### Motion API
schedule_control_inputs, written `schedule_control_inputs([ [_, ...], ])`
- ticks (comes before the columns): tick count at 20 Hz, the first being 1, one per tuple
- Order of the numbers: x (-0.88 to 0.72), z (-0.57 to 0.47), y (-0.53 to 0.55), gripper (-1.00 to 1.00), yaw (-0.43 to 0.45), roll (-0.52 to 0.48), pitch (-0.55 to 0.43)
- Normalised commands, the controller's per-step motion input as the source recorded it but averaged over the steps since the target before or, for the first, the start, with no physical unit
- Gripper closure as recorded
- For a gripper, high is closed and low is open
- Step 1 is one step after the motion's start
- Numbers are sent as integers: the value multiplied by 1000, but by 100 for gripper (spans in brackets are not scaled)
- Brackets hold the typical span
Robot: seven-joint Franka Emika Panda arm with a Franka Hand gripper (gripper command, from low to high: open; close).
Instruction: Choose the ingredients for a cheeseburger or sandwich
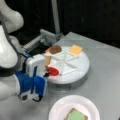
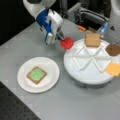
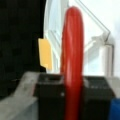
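My gripper is shut on the red disc at the rim of the divided white tray. In the wrist view the red disc stands edge-on between the dark fingers. On the tray lie a tan bread square, a brown patty and a yellow cheese square. The sandwich, a bread slice with a green leaf on top, rests on the white plate.
Grey metal hardware and an orange piece sit behind the tray. The tray stands raised above the grey table. The plate lies at a front view's left and near the other's bottom edge.
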Motion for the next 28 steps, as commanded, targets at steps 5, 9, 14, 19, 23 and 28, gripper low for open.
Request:
schedule_control_inputs([
  [5,348,226,-290,100,294,-86,215],
  [9,385,114,-268,100,298,-149,198],
  [14,495,50,-242,100,295,-214,193],
  [19,625,-6,-220,100,296,-247,188],
  [23,635,-59,-287,100,287,-322,187],
  [28,461,-23,-276,100,236,-300,202],
])
